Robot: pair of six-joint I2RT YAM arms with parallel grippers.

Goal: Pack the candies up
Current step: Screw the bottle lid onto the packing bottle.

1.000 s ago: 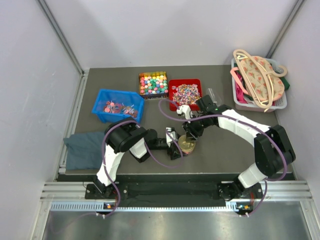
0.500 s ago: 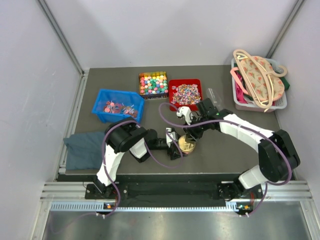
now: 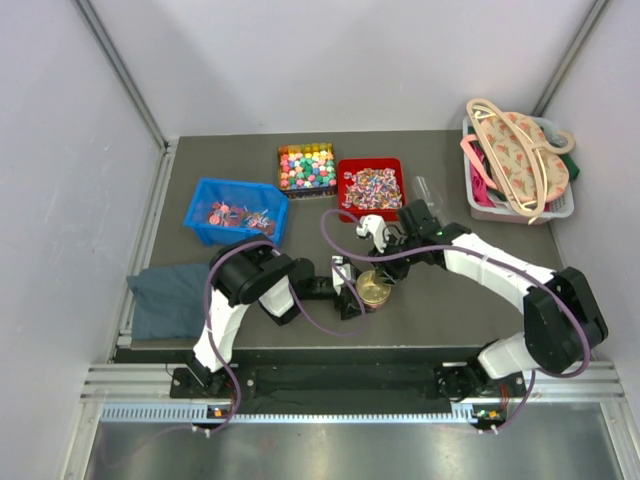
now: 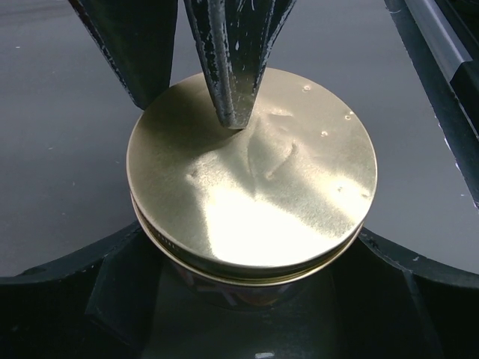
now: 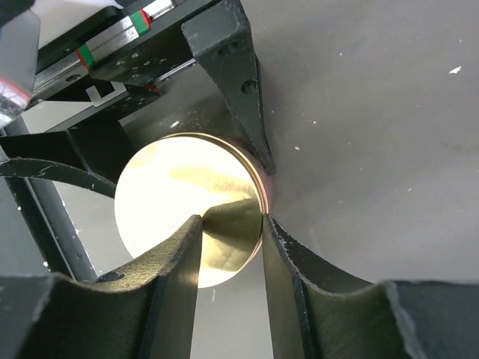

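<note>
my left hand (image 3: 358, 291) is clamped round a gold-lidded tin (image 4: 251, 172) that stands on the dark grey counter (image 3: 450, 305), near its front edge. my right hand (image 5: 230, 221) hangs over the lid, fingers (image 5: 176, 262) a little apart with nothing between them, one tip down on the metal. the candies (image 3: 371, 187) lie in a red tray (image 3: 342, 192) at the back, with more in a blue bin (image 3: 235, 236) to the left. pale walls (image 3: 350, 60) close in on three sides. a grey cloth (image 3: 168, 298) lies at the counter's left edge.
</note>
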